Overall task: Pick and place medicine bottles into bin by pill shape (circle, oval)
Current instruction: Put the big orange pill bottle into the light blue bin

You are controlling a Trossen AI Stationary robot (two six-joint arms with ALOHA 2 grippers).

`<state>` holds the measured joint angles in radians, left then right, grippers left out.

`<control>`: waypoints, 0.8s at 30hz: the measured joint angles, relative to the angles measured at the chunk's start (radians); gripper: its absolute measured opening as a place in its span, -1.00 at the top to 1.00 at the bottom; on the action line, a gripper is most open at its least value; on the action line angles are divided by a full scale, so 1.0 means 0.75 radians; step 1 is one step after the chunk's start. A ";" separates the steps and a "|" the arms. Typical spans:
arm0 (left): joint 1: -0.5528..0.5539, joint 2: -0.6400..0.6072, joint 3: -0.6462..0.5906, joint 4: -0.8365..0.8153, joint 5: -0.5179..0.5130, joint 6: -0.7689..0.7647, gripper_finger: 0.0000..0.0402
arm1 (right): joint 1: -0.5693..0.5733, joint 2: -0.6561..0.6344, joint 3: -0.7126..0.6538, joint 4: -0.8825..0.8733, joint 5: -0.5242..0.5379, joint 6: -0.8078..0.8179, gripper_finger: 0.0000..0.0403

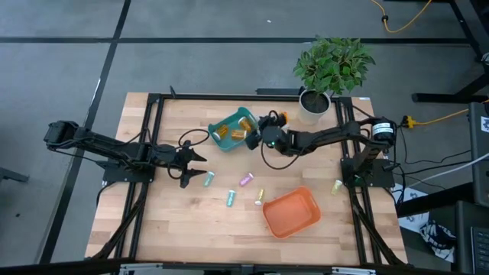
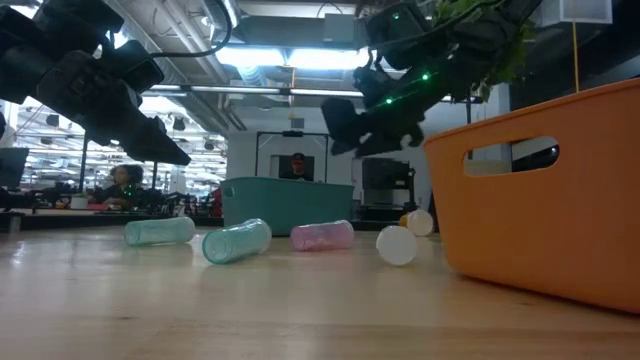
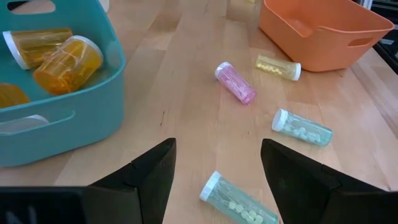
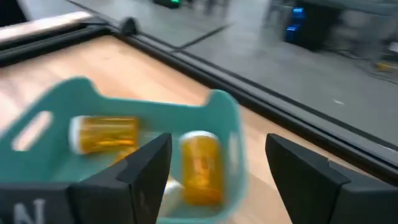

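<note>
My left gripper (image 1: 195, 169) is open and empty above the table, left of the loose bottles; between its fingers the left wrist view (image 3: 217, 144) shows a pale green bottle (image 3: 239, 202) lying below. A teal bottle (image 3: 301, 127), a pink-purple bottle (image 3: 236, 83) and a yellow bottle (image 3: 278, 66) lie on their sides farther on. My right gripper (image 1: 256, 136) is open and empty above the right end of the teal bin (image 1: 229, 131). The right wrist view (image 4: 217, 140) looks down on amber bottles (image 4: 202, 168) lying in that bin.
An orange bin (image 1: 292, 212) stands at the near right of the table. One more small bottle (image 1: 336, 186) lies near the right frame rail. A potted plant (image 1: 328, 69) stands at the far right corner. Black frame rails (image 1: 153, 137) run along both sides.
</note>
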<state>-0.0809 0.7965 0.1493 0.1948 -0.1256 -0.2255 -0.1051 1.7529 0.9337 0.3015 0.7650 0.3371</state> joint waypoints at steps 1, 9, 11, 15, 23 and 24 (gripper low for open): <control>0.000 0.000 0.000 0.000 -0.003 0.000 -0.14 | 0.007 -0.008 0.000 -0.041 0.046 0.020 -0.27; 0.000 0.000 0.000 0.000 -0.008 0.000 -0.14 | 0.008 -0.030 0.001 -0.352 0.235 0.284 -0.23; 0.000 0.000 0.000 0.000 -0.011 0.000 -0.14 | -0.002 -0.030 0.001 -0.425 0.232 0.345 -0.23; 0.000 0.000 0.000 0.000 -0.019 0.000 -0.14 | -0.042 -0.030 0.033 -0.585 0.090 0.480 -0.23; 0.000 0.000 0.000 0.000 -0.019 0.000 -0.14 | -0.165 -0.030 0.302 -1.017 -0.180 0.523 -0.23; 0.000 0.000 0.000 0.000 -0.019 0.000 -0.14 | -0.175 -0.030 0.328 -1.059 -0.181 0.523 -0.23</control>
<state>-0.0807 0.7963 0.1493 0.1947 -0.1402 -0.2256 -0.2363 1.7302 1.1798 -0.4929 0.6294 0.7292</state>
